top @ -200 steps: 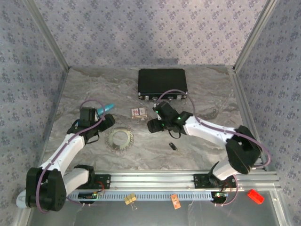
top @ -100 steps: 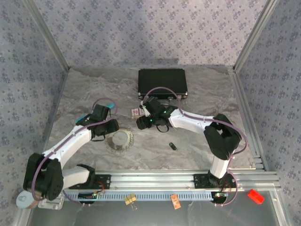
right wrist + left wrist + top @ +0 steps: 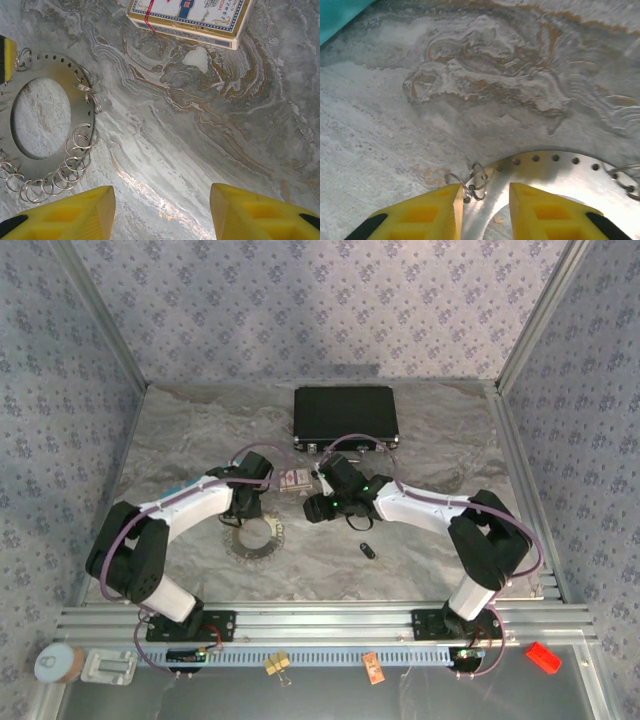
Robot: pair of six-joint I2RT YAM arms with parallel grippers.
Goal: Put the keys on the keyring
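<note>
Card box (image 3: 294, 479) behind disc (image 3: 253, 536) (apart)

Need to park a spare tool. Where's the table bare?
Bare: the grey marble tabletop at far left, between the left wall and the black rectangular case; also far right, between that case and the right wall. Crowded: the middle, around the red-and-white card box, the perforated metal disc, the left gripper and the right gripper.

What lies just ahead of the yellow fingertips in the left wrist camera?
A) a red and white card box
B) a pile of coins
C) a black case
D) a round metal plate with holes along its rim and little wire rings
D: in the left wrist view the left gripper stands at the edge of the metal plate, where small wire rings hang from its rim holes.
</note>
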